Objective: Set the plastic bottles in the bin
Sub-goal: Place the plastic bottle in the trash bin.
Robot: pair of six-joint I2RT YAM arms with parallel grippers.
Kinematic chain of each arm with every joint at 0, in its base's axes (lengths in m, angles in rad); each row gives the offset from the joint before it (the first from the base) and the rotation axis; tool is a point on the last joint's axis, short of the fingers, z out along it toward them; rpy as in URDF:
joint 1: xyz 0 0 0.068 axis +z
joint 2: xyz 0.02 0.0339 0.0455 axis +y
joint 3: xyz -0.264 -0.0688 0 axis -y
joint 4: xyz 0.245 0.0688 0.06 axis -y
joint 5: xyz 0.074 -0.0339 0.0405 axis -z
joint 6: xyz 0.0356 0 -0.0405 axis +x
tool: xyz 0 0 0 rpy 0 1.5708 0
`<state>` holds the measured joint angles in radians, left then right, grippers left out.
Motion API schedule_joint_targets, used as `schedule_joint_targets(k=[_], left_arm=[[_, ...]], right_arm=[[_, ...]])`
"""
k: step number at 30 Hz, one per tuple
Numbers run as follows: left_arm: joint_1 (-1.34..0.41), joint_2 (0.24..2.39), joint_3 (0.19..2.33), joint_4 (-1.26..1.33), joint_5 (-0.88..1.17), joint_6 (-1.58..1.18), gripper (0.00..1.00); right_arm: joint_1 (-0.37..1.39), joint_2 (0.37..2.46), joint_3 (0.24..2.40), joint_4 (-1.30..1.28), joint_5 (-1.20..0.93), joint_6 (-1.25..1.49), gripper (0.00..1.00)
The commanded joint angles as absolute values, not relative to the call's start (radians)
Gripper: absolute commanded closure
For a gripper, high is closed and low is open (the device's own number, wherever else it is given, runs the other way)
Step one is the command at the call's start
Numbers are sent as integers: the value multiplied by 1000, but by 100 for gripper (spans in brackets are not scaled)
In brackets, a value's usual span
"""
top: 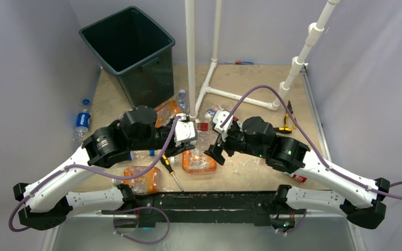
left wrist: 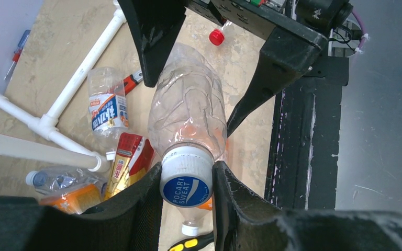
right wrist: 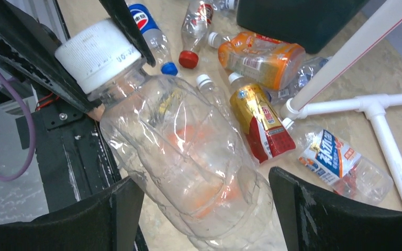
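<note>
White cap (left wrist: pixel 186 180) of a clear bottle (left wrist: pixel 188 112), nearest the left wrist lens, pinched between the two black fingers (left wrist: pixel 146 209) of the left gripper (left wrist: pixel 187 172). The bottle's body reaches across to the right gripper (right wrist: pixel 203 180), whose jaws stand spread on either side of its base; whether they touch the plastic cannot be told. Beneath the pair, on the table (top: pixel 251 83), lie loose plastic bottles (top: pixel 199 163): a gold-and-red one (right wrist: pixel 259 123), an orange-labelled one (right wrist: pixel 259 57), a blue-and-white-labelled one (right wrist: pixel 330 154) beside the white pipe frame (right wrist: pixel 374 104), and a Pepsi bottle (right wrist: pixel 152 31). The bin (top: pixel 128 49) stands upright at the far left of the table, well apart from the held bottle. In the way: an orange bottle (top: pixel 166 112) lying at the bin's foot, and a vertical pipe (top: pixel 190 52) rising just behind the grippers, right of the bin. A screwdriver (top: pixel 171 172) lies near the front edge; pliers (top: pixel 288 121) lie at the right.
</note>
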<state>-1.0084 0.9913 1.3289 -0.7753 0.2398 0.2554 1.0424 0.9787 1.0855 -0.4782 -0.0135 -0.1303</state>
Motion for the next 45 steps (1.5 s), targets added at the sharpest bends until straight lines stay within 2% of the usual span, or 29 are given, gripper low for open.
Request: schedule_joint_targets(k=[1, 7, 12, 16, 22, 26, 30, 32, 36, 38, 39, 42, 44, 45], left_arm=[[-1011, 957, 1343, -686, 293, 247, 100], [-1011, 940, 1310, -649, 314, 239, 100], [-1011, 944, 1308, -640, 333, 240, 100], [-1011, 948, 1305, -631, 353, 236, 100], [-1011, 950, 1294, -617, 366, 232, 100], [-1011, 946, 1292, -606, 354, 224, 100], [-1011, 914, 1267, -569, 344, 215, 85], [-1011, 890, 1242, -541, 344, 204, 82], [-1011, 853, 1192, -464, 336, 174, 66], [-1011, 836, 1156, -419, 328, 153, 64], [-1011, 826, 1139, -398, 328, 146, 65], [-1011, 815, 1108, -370, 351, 141, 100], [-1011, 817, 1113, -374, 360, 139, 100], [-1011, 821, 1118, -379, 367, 141, 100]], right_arm=[[1041, 947, 1033, -387, 104, -126, 13], [1042, 860, 951, -220, 106, -155, 25], [1042, 835, 903, -110, 98, -173, 29], [1042, 834, 874, -36, 117, -192, 36], [1045, 833, 851, 70, 156, -198, 62], [1045, 821, 851, 97, 161, -195, 76], [1045, 799, 846, 108, 167, -184, 86], [1045, 789, 838, 119, 169, -174, 90], [1045, 771, 815, 154, 162, -140, 96], [1045, 767, 804, 171, 153, -118, 100], [1045, 769, 799, 177, 151, -108, 100], [1045, 783, 799, 168, 134, -103, 100], [1045, 795, 810, 142, 140, -113, 99], [1045, 797, 813, 133, 145, -118, 95]])
